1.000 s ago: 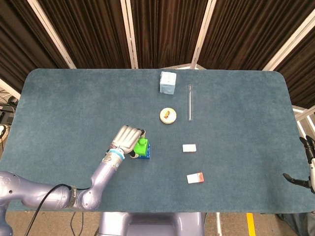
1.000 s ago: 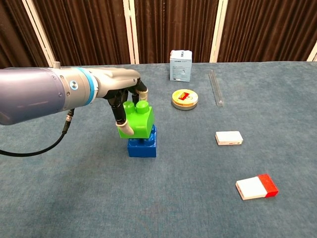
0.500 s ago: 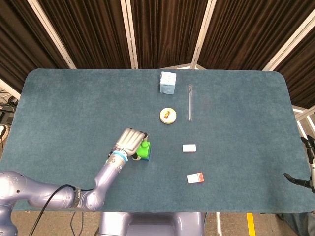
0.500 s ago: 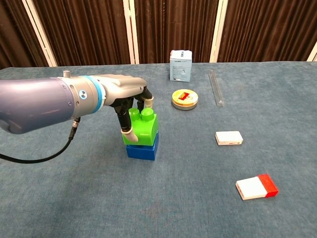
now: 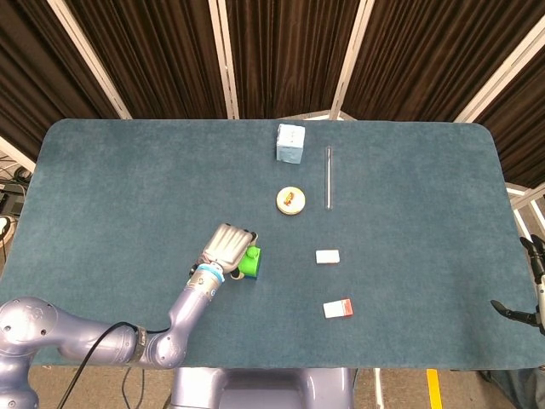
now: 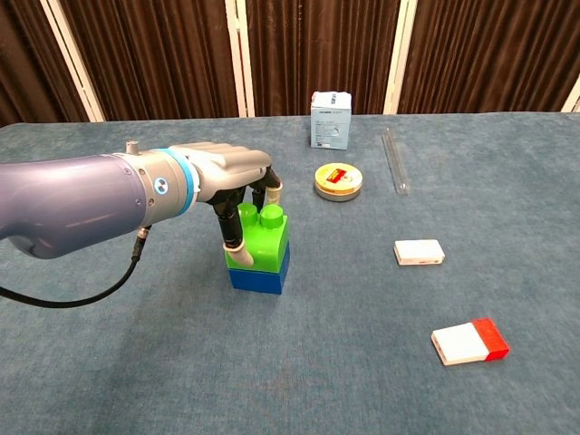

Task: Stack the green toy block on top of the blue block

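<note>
Left robot hand (image 6: pixel 237 178) clasped over the green block (image 6: pixel 258 237), fingers down both sides. Green block seated squarely on the blue block (image 6: pixel 258 277), on the teal worktop (image 6: pixel 136 362). Further right: round tin (image 6: pixel 338 181), white eraser (image 6: pixel 420 252). Right robot hand (image 5: pixel 532 285) barely visible at the right edge; open and empty.

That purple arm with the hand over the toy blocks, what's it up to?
It is stacking toy blocks. The robot's left hand reaches over the table and its fingers grip the green block, which now sits on top of the blue block. The hand has not let go yet. The right hand hangs at the table's right edge, holding nothing. A small box, a round tin, a clear tube and two small flat pieces lie nearby, untouched.
</note>
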### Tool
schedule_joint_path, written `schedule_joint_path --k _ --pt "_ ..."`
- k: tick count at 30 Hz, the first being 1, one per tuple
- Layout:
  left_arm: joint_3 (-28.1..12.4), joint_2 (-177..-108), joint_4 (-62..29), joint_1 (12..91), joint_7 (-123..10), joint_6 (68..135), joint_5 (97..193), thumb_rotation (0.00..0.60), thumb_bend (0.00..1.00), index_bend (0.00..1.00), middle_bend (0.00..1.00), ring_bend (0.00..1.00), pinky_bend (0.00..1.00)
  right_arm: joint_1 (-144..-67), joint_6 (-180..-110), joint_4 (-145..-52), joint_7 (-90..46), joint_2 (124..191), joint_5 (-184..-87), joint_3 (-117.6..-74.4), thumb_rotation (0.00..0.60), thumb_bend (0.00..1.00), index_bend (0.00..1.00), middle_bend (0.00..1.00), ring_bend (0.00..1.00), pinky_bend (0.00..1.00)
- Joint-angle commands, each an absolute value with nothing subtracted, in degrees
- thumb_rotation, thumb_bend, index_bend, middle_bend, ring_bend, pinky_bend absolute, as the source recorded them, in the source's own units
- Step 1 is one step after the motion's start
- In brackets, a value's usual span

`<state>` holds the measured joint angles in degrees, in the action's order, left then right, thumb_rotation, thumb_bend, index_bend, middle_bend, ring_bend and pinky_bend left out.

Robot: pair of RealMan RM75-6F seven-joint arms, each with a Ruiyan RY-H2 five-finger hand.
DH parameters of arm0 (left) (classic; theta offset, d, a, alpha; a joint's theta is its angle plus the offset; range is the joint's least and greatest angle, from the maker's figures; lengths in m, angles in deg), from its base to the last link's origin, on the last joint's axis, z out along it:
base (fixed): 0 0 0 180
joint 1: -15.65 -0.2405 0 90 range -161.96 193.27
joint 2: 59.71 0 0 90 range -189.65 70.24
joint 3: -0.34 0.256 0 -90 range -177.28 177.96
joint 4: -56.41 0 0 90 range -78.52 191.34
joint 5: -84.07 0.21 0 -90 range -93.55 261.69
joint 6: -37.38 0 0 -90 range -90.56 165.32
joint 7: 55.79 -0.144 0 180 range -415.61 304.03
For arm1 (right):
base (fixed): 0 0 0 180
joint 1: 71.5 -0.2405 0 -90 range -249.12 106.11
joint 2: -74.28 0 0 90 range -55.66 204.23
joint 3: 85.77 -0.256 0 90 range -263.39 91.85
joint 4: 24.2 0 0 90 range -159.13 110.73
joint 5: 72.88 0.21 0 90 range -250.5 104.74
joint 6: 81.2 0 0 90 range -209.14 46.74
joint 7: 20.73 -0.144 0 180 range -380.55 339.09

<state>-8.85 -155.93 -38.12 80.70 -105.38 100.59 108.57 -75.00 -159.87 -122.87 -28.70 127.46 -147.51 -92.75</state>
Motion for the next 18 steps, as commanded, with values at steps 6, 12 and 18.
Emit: schedule_joint_path --k 6,12,18 --pt "-8.8 -156.2 -38.1 80.8 -106.0 100.5 108.3 0.600 0.00 0.43 0.45 0.41 0.34 -75.0 -159.8 -122.9 -28.9 127.3 -147.6 -92.7 0.600 0.00 0.03 0.00 0.00 0.00" --pt "-8.4 -156.0 -38.2 80.7 -106.4 100.9 108.8 0.600 0.00 0.27 0.28 0.20 0.23 -74.9 -159.9 -123.0 -29.2 127.2 -147.7 -92.8 0.600 0.00 0.03 0.00 0.00 0.00" --pt "-8.6 -154.6 -40.0 80.1 -105.4 100.2 109.6 0.600 0.00 0.00 0.00 0.00 0.06 -74.8 -160.3 -123.2 -29.4 127.0 -148.2 -92.7 0.600 0.00 0.03 0.00 0.00 0.00"
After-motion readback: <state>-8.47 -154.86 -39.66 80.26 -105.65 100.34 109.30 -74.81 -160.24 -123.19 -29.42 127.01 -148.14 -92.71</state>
